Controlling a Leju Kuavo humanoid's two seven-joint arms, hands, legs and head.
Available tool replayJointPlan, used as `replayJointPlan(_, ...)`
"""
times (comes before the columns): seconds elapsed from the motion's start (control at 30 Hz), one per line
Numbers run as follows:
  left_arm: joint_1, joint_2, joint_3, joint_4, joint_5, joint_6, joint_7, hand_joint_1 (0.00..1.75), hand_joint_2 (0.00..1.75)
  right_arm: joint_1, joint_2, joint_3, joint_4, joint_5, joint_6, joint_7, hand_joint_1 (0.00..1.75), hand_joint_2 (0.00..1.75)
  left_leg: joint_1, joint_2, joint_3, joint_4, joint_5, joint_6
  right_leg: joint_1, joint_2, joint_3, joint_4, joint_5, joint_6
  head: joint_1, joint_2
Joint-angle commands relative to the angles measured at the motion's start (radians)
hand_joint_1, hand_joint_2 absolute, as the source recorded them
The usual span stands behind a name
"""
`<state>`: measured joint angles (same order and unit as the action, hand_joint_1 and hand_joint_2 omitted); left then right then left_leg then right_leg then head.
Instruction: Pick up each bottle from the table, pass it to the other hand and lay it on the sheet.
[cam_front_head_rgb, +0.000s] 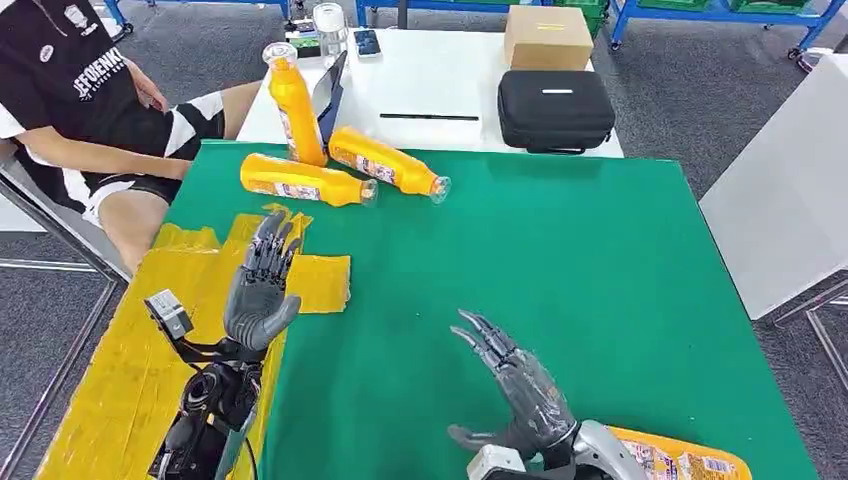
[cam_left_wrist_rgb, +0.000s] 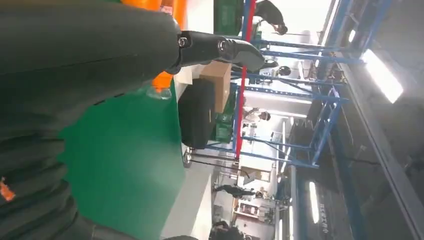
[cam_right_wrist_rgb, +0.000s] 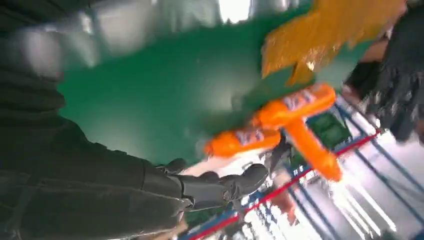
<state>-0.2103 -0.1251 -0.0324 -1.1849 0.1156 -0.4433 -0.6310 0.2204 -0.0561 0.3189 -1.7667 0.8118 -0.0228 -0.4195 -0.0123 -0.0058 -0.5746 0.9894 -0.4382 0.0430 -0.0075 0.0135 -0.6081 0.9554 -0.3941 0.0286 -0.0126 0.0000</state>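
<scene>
Orange bottle (cam_front_head_rgb: 680, 462) cut off behind right robot hand (cam_front_head_rgb: 520, 395), label unreadable

A person (cam_front_head_rgb: 90, 110) in a black-and-white shirt is sitting beside the green table (cam_front_head_rgb: 600, 280); a black case (cam_front_head_rgb: 555, 108) and cardboard box (cam_front_head_rgb: 547, 37) (both closed) are resting on the white table (cam_front_head_rgb: 430, 90).

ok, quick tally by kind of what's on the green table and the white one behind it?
Orange plastic bottles: 4 (upright, lying, lying, near edge beside the right hand)
Yellow sheet: 1
Black zip case: 1
Brown cardboard box: 1
Phone: 1
Clear jar: 1
Total: 9
</scene>
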Motion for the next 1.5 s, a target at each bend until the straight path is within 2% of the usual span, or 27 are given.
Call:
replayJointPlan(0.03, -0.022, 0.017, -0.004, 0.058, 0.001, 0.002, 0.014, 0.00, 1.75, 0.087, -0.135, 0.006, 0.009, 0.072, 0.074, 0.151, 0.00, 1.75, 0.001, -0.002, 0.004, -0.001, -0.002, -0.002, 0.001, -0.003, 0.005, -0.001, -0.002, 0.000, 0.000, 0.000)
replayJointPlan(0.3, 0.003, 0.018, 0.015, 0.043, 0.000, 0.014, 0.011, 0.00, 1.75, 0.065, -0.125, -0.083, 0.101, 0.095, 0.082, 0.159, 0.00, 1.75, 0.001, 0.001, 0.004, -0.001, -0.002, -0.002, 0.001, -0.001, 0.005, -0.002, -0.001, -0.001, 0.000, 0.000)
replayJointPlan(0.47, 0.026, 0.014, 0.038, 0.012, -0.004, 0.025, 0.009, 0.00, 1.75, 0.037, -0.108, -0.206, 0.188, 0.178, 0.093, 0.180, 0.00, 1.75, 0.001, 0.001, 0.004, -0.002, -0.002, -0.002, 0.001, 0.000, 0.004, -0.002, -0.001, 0.000, 0.000, 0.000)
replayJointPlan(0.6, 0.030, 0.013, 0.041, 0.007, -0.005, 0.022, 0.010, 0.00, 1.75, 0.033, -0.103, -0.227, 0.199, 0.188, 0.098, 0.169, 0.00, 1.75, 0.001, 0.002, 0.005, -0.001, -0.003, -0.002, 0.001, 0.000, 0.006, -0.002, -0.002, 0.000, 0.000, 0.000)
replayJointPlan(0.83, 0.037, 0.007, 0.052, -0.001, -0.018, 0.022, 0.015, 0.00, 1.75, 0.005, -0.062, -0.363, 0.278, 0.310, 0.100, 0.174, 0.00, 1.75, 0.001, 0.001, 0.006, -0.001, -0.003, -0.003, 0.001, 0.000, 0.007, -0.002, -0.002, -0.001, 0.000, 0.000)
replayJointPlan(1.27, 0.036, 0.005, 0.053, 0.008, -0.040, 0.029, 0.011, 0.00, 1.75, 0.003, -0.037, -0.421, 0.299, 0.379, 0.132, 0.170, 0.00, 1.75, 0.001, -0.001, 0.006, -0.001, -0.002, -0.002, 0.001, -0.002, 0.007, -0.002, -0.002, -0.001, 0.000, 0.000)
replayJointPlan(1.37, 0.037, 0.005, 0.056, 0.006, -0.047, 0.034, 0.008, 0.00, 1.75, -0.007, -0.042, -0.412, 0.312, 0.385, 0.137, 0.169, 0.00, 1.75, 0.002, -0.001, 0.008, -0.001, -0.003, -0.003, 0.002, -0.002, 0.009, -0.002, -0.003, -0.001, 0.000, 0.000)
replayJointPlan(1.47, 0.035, 0.002, 0.055, 0.005, -0.059, 0.037, 0.006, 0.00, 1.75, -0.019, -0.046, -0.393, 0.322, 0.390, 0.153, 0.175, 0.00, 1.75, 0.001, 0.000, 0.004, -0.001, -0.001, -0.001, 0.001, -0.001, 0.005, -0.002, -0.001, 0.000, 0.000, 0.000)
replayJointPlan(1.5, 0.036, 0.001, 0.054, 0.003, -0.064, 0.039, 0.004, 0.00, 1.75, -0.022, -0.042, -0.391, 0.326, 0.390, 0.158, 0.181, 0.45, 1.75, 0.002, 0.000, 0.007, -0.001, -0.003, -0.003, 0.002, -0.001, 0.009, -0.002, -0.002, -0.001, 0.000, 0.000)
